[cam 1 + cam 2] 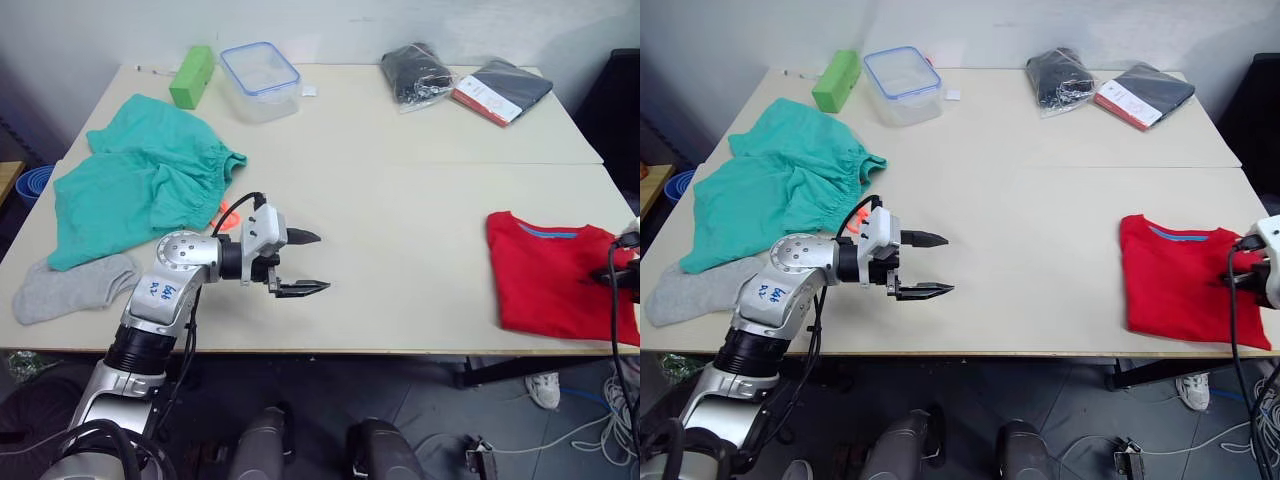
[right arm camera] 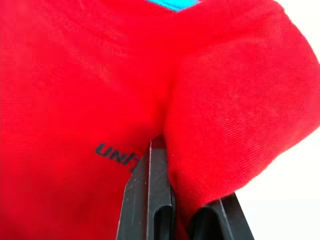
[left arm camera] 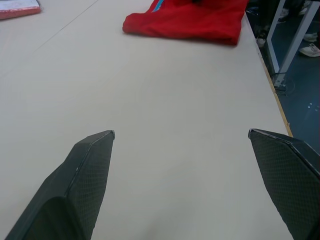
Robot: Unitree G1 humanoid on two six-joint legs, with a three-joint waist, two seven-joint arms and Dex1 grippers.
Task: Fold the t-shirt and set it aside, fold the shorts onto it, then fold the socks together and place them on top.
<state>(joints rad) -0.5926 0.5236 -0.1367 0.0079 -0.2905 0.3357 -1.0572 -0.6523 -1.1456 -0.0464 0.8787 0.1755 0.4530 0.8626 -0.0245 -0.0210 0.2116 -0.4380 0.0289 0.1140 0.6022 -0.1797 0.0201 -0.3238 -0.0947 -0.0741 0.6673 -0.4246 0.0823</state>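
step in hand: the first step is judged to be underway; the bright red short-sleeved cotton t-shirt (image 1: pixel 556 272) is being folded and is not yet set aside as a finished stack.
t-shirt position: it is laid at the right end of the pale beige counter (image 1: pixel 400 200), close to the near edge, already folded into a rough rectangle with the blue collar strip toward the far side.
right pincer: the right pincer (image 2: pixel 172 210) is clamped on a doubled fold of the red cloth, a rounded bulge of fabric being pinched between its two black fingers beside a line of dark printed lettering.
left pincer: the left pincer (image 1: pixel 302 263) is held with its fingers wide apart and nothing between them, hovering over bare counter near the front edge, pointed toward the t-shirt and well apart from it.
shorts position: the teal-green fabric shorts with an orange drawstring (image 1: pixel 140 180) are spread at the left end of the counter, unfolded.
socks position: one light grey knit ankle sock (image 1: pixel 70 288) is seen at the near left corner, just beside the shorts' hem; a second sock cannot be made out.
next move, as judged: the pinched fold is to be carried over and released flat, after which the shorts are to be taken up by the free left pincer.
care called for: the fold is to be kept from being dragged off the counter's right edge.
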